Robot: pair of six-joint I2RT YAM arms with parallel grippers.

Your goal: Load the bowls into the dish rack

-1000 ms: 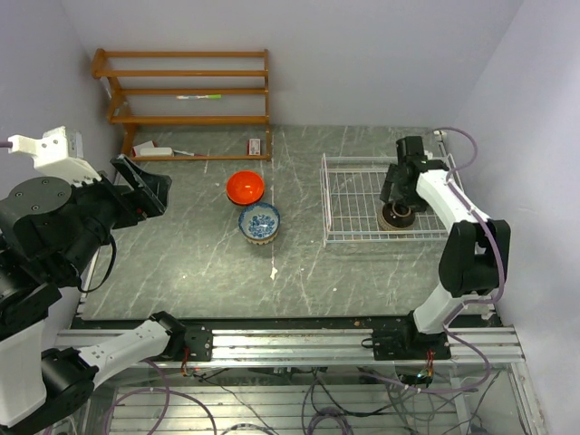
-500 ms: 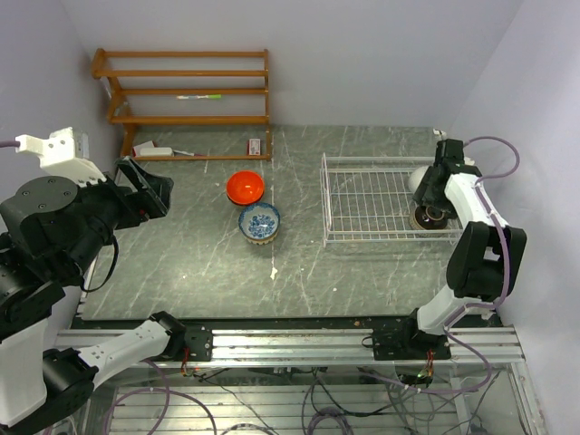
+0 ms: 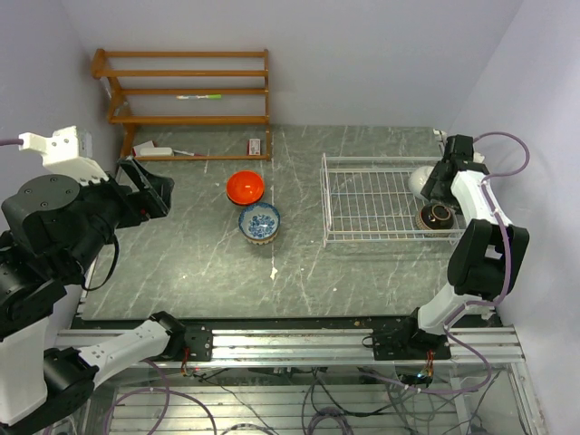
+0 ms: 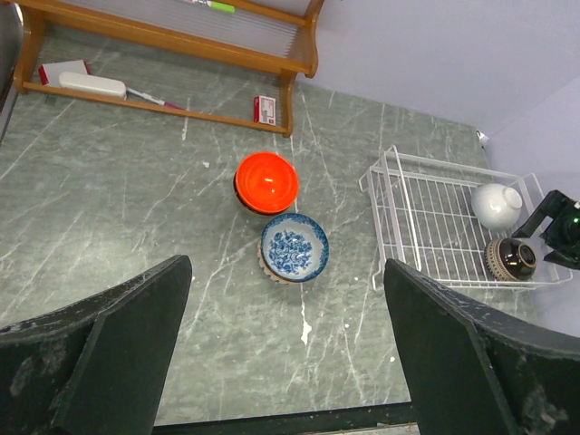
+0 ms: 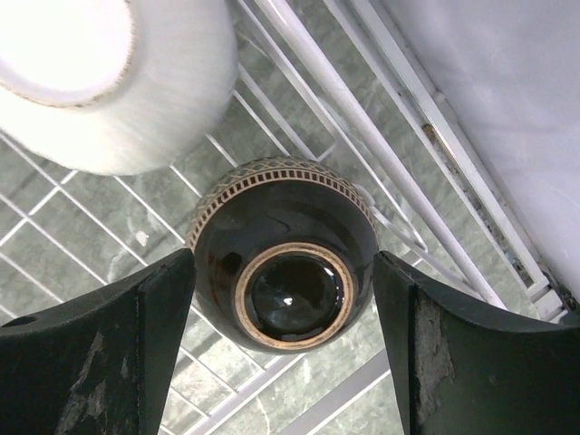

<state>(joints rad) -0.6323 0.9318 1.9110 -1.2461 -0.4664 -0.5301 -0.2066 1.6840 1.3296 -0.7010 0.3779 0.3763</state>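
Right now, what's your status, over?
Left gripper open, empty. Right gripper open over dark bowl in dish rack, beside white bowl. Orange bowl, blue bowl on table.

orange-red bowl (image 3: 246, 188), blue-and-white patterned bowl (image 3: 260, 222), white bowl (image 3: 420, 179), dark bowl (image 3: 437, 217) (tan-banded rim)

The dark bowl (image 5: 290, 272) filled the whole gap between my right fingers (image 5: 86, 353). The white bowl (image 5: 100, 82) crowded it on the far side; the right rim of the dish rack (image 3: 325, 204) and the wall (image 3: 535, 136) closed off the right. The rack's left half lay open. Mid-table, the orange bowl (image 3: 245, 188) and patterned bowl (image 3: 259, 222) sat close together.
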